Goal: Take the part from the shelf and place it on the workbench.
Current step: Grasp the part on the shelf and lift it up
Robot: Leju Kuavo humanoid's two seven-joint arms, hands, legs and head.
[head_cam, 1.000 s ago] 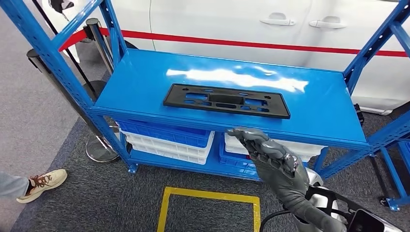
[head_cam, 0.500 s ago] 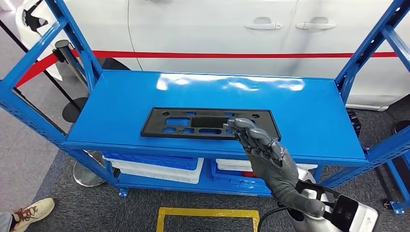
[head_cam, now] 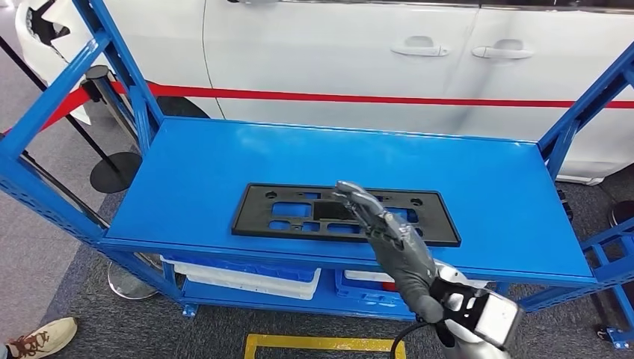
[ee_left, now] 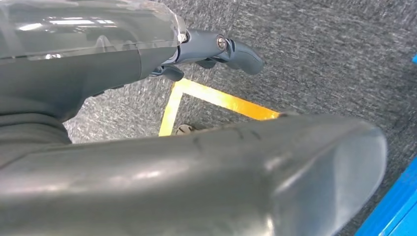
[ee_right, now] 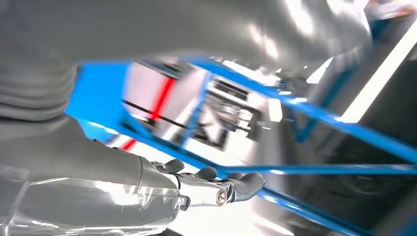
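Step in hand: the reach. The part is not yet taken, and the workbench leg of the task has not begun.

Part: a flat black plate with cut-out slots, lying flat on the top deck of the blue shelf, close to the deck's front edge and roughly midway along it.

Right hand: stretched out over the shelf's front edge, fingers straight and close together, holding nothing. Its fingertips sit over the middle of the part; whether they touch it or hover just above I cannot tell from the head view (the wrist view is too blurred to settle it).

Left hand: hanging low in front of the shelf, over grey carpet and a yellow floor marking. Its dark fingers look loosely curled with nothing in them, though only part of the hand shows.

Behind the shelf: a white car with a red barrier tape in front of it.

Next move, as I judge it: the plate is thin and lies flush, so the fingers need an edge or a slot to hook before lifting, probably the near edge by the shelf front.
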